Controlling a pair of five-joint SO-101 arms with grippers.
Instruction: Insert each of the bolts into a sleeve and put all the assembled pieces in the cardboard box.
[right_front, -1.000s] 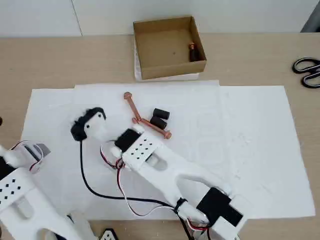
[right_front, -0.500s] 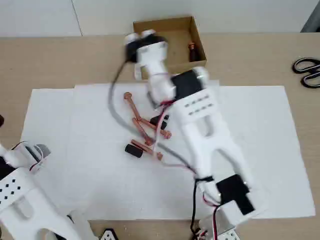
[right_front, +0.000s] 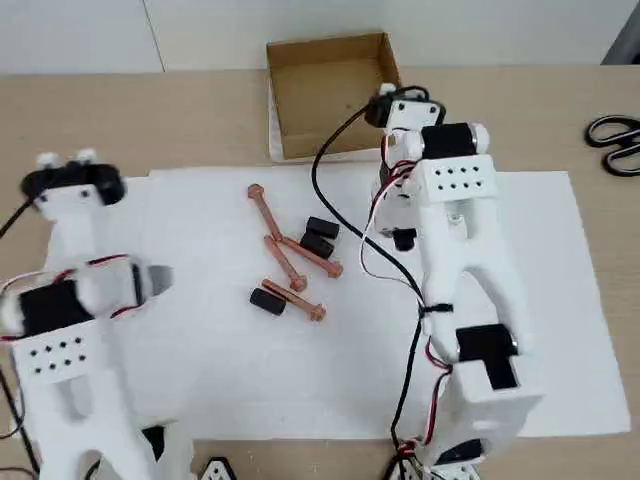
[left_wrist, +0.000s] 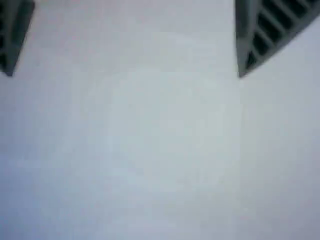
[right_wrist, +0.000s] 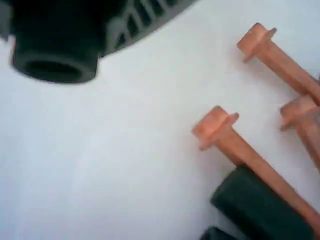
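Several copper bolts (right_front: 283, 262) lie in a loose cluster on the white paper, with three black sleeves (right_front: 318, 236) among them. The cardboard box (right_front: 330, 85) stands at the back. To the right of the cluster my right gripper (right_front: 402, 236) hangs over the paper, shut on a black sleeve (right_wrist: 54, 49). Its wrist view has bolts (right_wrist: 235, 142) and a lying sleeve (right_wrist: 260, 210) close ahead. My left gripper (right_front: 148, 282) is over the paper's left part, well left of the bolts. Its fingers (left_wrist: 250, 45) stand wide apart over bare paper.
The white paper sheet (right_front: 520, 260) covers the middle of the wooden table. Black scissors (right_front: 615, 140) lie at the far right edge. The right arm's wrist hides the box's near right corner. Cables hang along both arms.
The right arm swung from the paper's left side past the box to the right of the bolts, uncovering a bolt and a sleeve. The left arm moved further in over the left paper.
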